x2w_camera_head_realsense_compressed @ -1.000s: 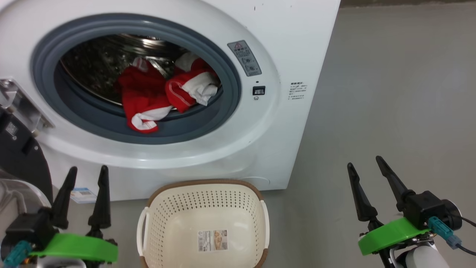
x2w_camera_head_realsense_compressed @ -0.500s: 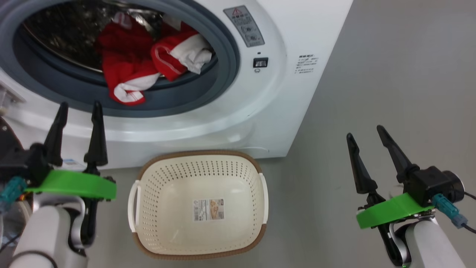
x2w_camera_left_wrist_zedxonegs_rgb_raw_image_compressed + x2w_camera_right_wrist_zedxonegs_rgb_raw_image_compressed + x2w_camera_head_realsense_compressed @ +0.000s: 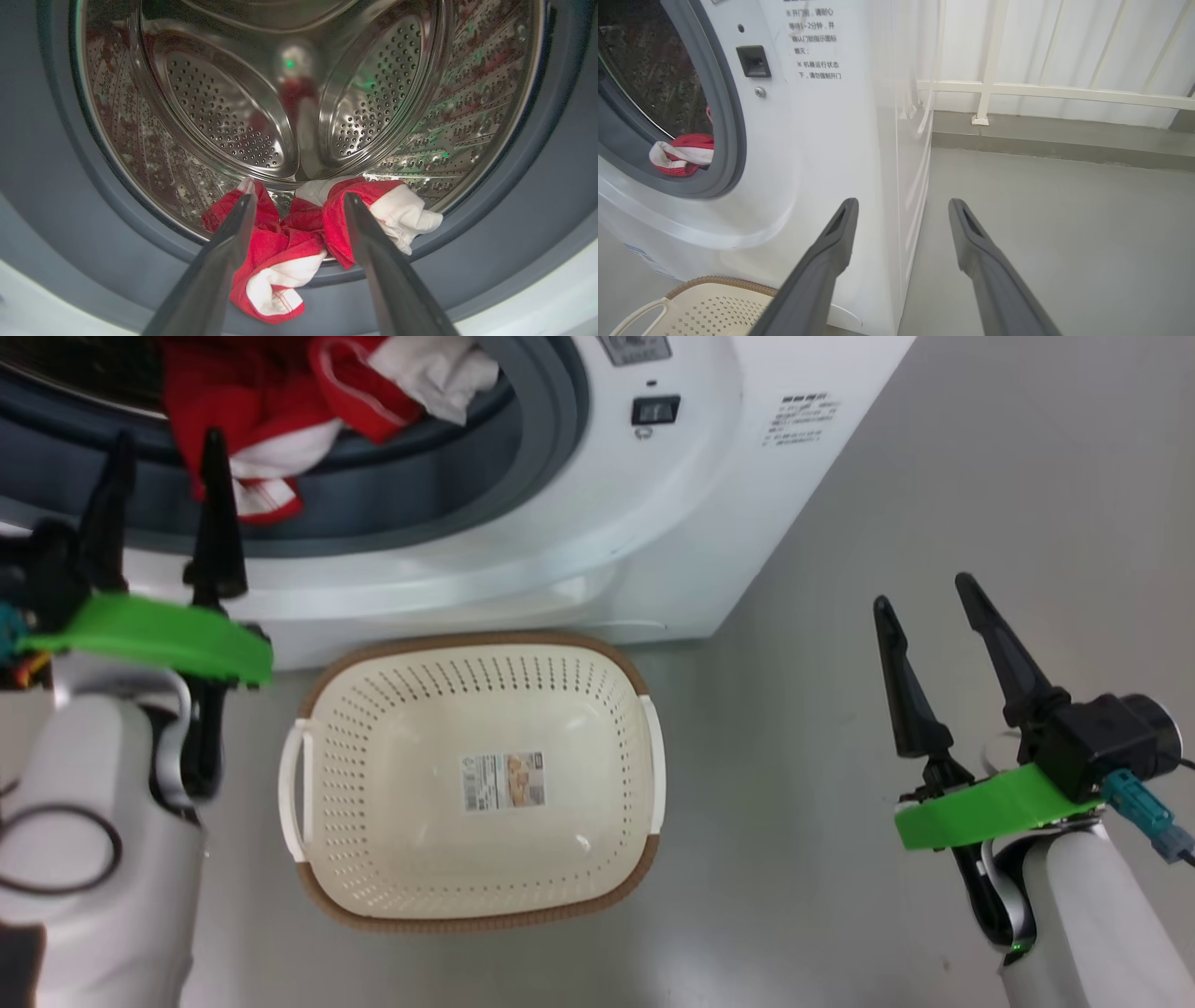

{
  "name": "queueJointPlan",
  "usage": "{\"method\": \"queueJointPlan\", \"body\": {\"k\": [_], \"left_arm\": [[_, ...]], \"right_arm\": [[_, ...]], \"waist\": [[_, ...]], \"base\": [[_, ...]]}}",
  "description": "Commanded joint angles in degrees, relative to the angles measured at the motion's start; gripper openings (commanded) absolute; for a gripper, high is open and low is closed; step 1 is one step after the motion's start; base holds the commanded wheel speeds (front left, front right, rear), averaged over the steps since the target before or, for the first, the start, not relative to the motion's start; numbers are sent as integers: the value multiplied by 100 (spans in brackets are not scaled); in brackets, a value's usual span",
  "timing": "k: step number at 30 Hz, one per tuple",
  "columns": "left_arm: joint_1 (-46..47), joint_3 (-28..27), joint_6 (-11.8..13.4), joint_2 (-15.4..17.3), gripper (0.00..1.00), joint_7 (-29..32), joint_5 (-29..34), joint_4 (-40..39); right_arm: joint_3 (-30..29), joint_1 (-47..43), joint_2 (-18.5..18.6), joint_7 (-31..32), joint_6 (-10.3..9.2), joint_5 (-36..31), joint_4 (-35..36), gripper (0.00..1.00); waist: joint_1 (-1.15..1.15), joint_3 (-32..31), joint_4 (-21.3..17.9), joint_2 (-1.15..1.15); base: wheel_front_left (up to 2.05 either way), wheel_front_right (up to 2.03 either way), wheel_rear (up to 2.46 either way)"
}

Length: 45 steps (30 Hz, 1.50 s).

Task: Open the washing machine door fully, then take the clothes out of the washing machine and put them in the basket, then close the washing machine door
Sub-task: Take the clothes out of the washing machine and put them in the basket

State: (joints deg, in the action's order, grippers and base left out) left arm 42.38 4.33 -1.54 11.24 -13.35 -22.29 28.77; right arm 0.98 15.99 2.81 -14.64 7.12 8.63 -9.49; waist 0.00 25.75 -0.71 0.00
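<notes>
The left pincer [image 3: 165,441] is raised at the mouth of the washing machine [image 3: 560,551], its two dark fingers apart and holding nothing. The right pincer [image 3: 920,593] hangs off to the right over bare grey floor [image 3: 840,523], also spread and empty. Between the arms, the cream basket [image 3: 476,639] sits on the floor just in front of the machine's base, with nothing in it but a sticker [image 3: 504,781] on its bottom; the print on the sticker is too small to read. In the right wrist view only a corner of the basket [image 3: 705,303] shows, cut off by the bottom edge. Beyond it, the head view crops away the upper part of the machine. The grey gasket [image 3: 448,495] rings the opening, and the red and white clothes [image 3: 261,392] lie on its lower lip, one end spilling outward, partly hidden behind the left fingers. In the left wrist view the clothes [image 3: 285,242] lie between and beyond the fingertips; whether they touch cannot be told. Behind them the steel drum [image 3: 224,116] shows blurred red and green reflections. Farthest off, past the machine's side, stands a white railing [image 3: 994,70].
</notes>
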Motion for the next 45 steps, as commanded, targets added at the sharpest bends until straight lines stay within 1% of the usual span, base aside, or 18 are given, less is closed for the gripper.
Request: {"method": "queueJointPlan", "body": {"k": [1,6,8,12,16,17,20,23,27,34,38,39,40,45], "left_arm": [[239,-141,-20,207,100,51,-31,44],[795,-125,6,239,100,164,-51,629],[993,-86,-38,234,100,239,-68,838],[1360,-6,-32,292,100,453,-33,1259],[1699,84,128,368,100,735,76,1663],[1843,180,240,422,100,879,199,1855],[2008,322,397,499,100,1109,370,2129],[2122,447,512,624,100,1196,539,2302],[2187,560,581,668,100,1340,643,2438],[2219,775,781,764,100,1890,818,2723],[2215,845,775,804,100,2041,837,2764],[2208,860,774,809,40,2071,837,2768],[2201,873,768,814,0,2090,835,2764],[2138,884,730,834,0,1985,781,2652]], "right_arm": [[134,118,7,-36,36,-51,162,100],[163,232,7,-36,36,-54,183,100],[183,258,7,-36,36,-61,205,100],[212,286,7,-36,36,-82,246,100],[252,336,7,-36,36,-86,266,100],[291,367,7,-36,36,-71,265,100],[370,403,7,-36,36,-23,256,100],[450,413,7,-36,36,90,223,100],[474,388,7,-36,36,163,184,100],[525,381,7,-36,36,228,142,100],[572,401,7,-36,36,298,141,100],[585,398,7,-36,36,312,138,100],[595,395,7,-36,36,325,136,100],[617,377,7,-36,36,377,125,100]], "waist": [[0,312,-85,0],[0,537,-152,0],[0,590,-163,0],[0,678,-184,0],[0,765,-221,0],[0,790,-240,0],[0,810,-279,0],[0,807,-334,0],[0,796,-346,0],[0,764,-381,0],[0,753,-405,0],[0,746,-408,0],[0,743,-412,0],[0,727,-423,0]], "base": [[0,0,0],[0,0,0],[0,0,0],[0,0,0],[0,0,0],[0,0,0],[0,0,0],[0,0,0],[0,0,0],[0,0,0],[0,0,0],[0,0,0],[0,0,0],[0,0,0]]}}
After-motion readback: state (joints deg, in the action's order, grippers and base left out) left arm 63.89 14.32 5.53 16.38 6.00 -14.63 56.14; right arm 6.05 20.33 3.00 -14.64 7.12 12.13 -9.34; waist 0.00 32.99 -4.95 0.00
